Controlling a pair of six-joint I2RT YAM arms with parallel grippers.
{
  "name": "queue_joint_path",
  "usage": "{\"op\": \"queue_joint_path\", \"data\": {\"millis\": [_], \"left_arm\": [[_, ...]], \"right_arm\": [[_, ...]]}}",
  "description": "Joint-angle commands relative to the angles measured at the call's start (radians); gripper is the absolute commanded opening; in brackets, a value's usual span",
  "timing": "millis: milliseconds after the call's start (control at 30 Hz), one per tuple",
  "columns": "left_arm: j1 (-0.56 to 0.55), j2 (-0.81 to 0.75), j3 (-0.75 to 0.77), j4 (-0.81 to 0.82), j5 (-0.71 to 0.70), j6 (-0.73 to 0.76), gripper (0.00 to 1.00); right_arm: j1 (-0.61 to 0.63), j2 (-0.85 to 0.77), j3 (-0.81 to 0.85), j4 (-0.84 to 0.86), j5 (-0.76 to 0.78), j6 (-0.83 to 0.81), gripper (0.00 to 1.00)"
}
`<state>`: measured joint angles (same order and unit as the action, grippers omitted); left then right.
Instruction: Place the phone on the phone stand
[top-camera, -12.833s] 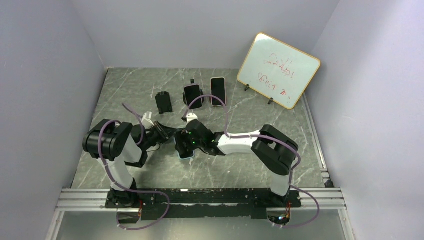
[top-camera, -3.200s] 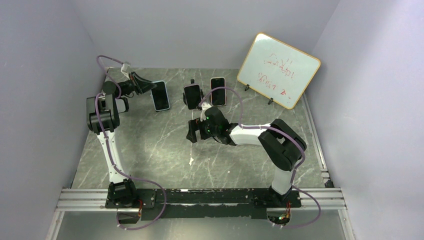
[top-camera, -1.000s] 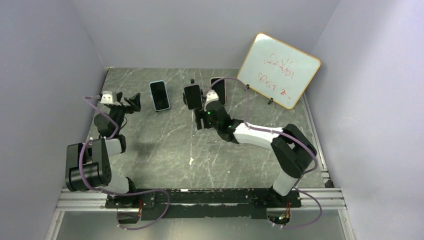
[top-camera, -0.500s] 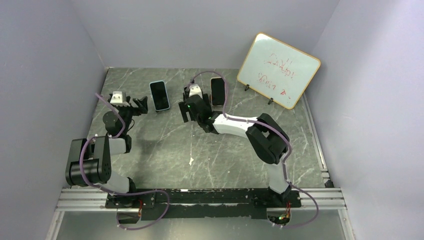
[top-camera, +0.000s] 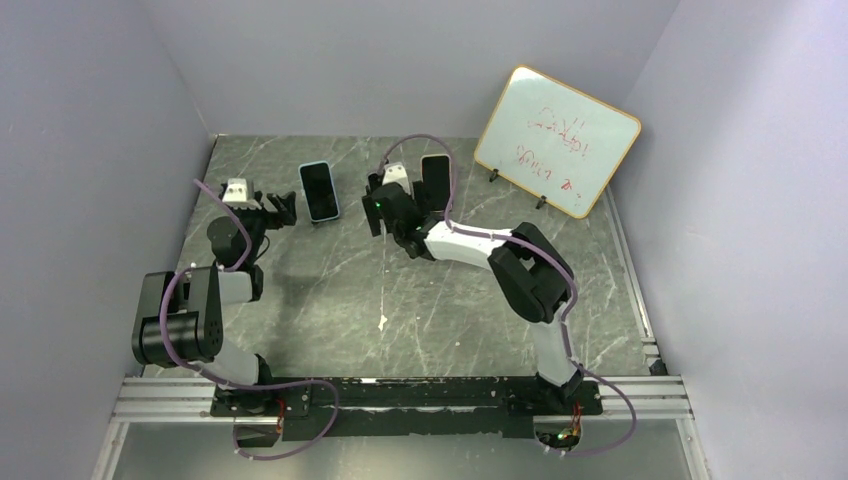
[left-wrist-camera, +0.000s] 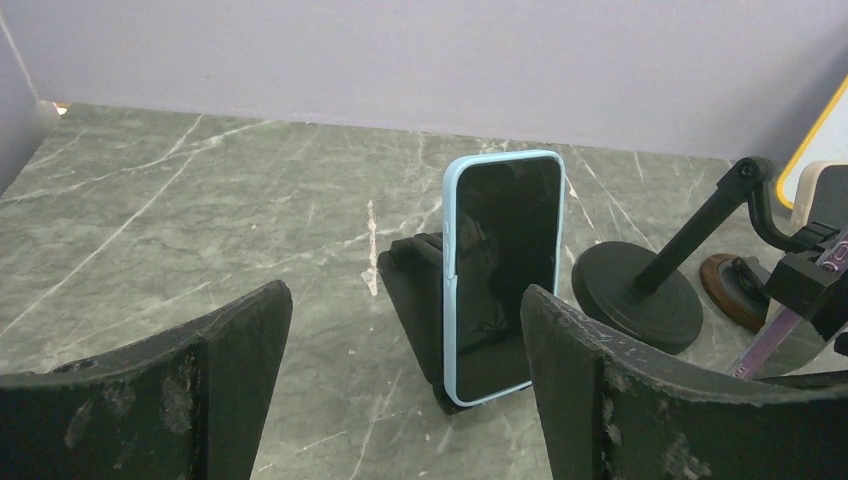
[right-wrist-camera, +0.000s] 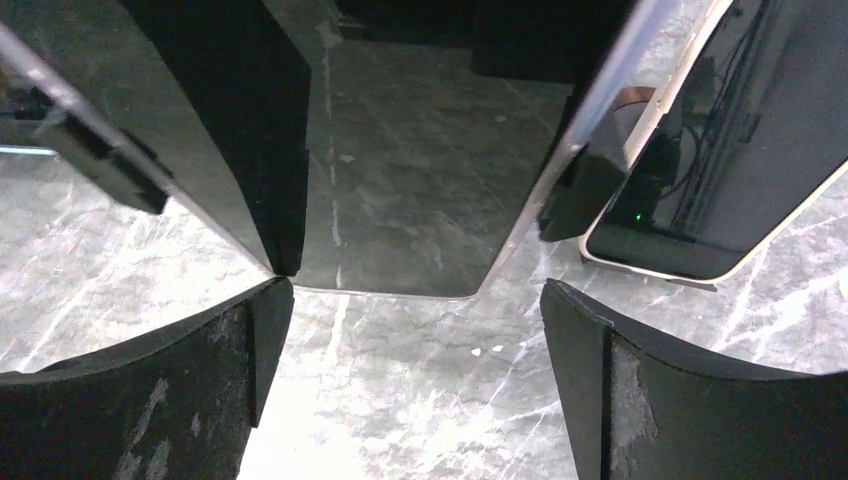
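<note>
The left gripper (top-camera: 283, 208), spread wide and empty near the blue-cased phone (left-wrist-camera: 505, 270) already leaning on its phone stand (left-wrist-camera: 410, 290), could nudge it off, while the right gripper (right-wrist-camera: 415, 295), also wide and empty, risks toppling the neighbouring phone (right-wrist-camera: 400, 150).

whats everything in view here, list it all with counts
phones: 3, dark screens, far side of the table: light-blue-cased phone left, middle phone just ahead of the right gripper, pale-rimmed phone right
stands: 3 visible: black wedge stand holding the light-blue-cased phone, black round-base stand beside it, brown round-base stand by the pale-rimmed phone
whiteboard: 1, white, wood-coloured frame, red scribbles, far right, leaning
white scrap: 1, mid-table
table: 1, grey-green marble
left gripper: 1, black, open, facing the light-blue-cased phone
right gripper: 1, black, open
</note>
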<state>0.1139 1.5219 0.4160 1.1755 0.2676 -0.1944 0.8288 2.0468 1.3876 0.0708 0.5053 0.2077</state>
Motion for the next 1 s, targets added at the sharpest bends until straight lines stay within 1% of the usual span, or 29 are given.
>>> {"op": "queue_joint_path", "data": {"millis": [0, 100, 233, 400, 633, 967], "left_arm": [[-0.011, 0.006, 0.028, 0.004, 0.004, 0.02, 0.88], [-0.011, 0.008, 0.031, -0.002, 0.007, 0.024, 0.88], [-0.011, 0.01, 0.033, -0.011, 0.008, 0.028, 0.88], [-0.011, 0.01, 0.034, -0.011, 0.013, 0.029, 0.88], [-0.011, 0.012, 0.037, -0.012, 0.021, 0.024, 0.88], [-0.011, 0.005, 0.038, -0.027, 0.022, 0.031, 0.88]], "right_arm": [[-0.035, 0.01, -0.001, 0.042, -0.043, 0.031, 1.0], [-0.053, 0.018, -0.007, 0.085, -0.1, 0.049, 1.0], [-0.067, 0.041, 0.01, 0.101, -0.148, 0.069, 1.0], [-0.071, 0.031, -0.006, 0.138, -0.183, 0.079, 1.0], [-0.068, -0.036, -0.093, 0.223, -0.182, 0.075, 1.0], [-0.054, -0.011, -0.038, 0.211, -0.159, 0.065, 1.0]]}}
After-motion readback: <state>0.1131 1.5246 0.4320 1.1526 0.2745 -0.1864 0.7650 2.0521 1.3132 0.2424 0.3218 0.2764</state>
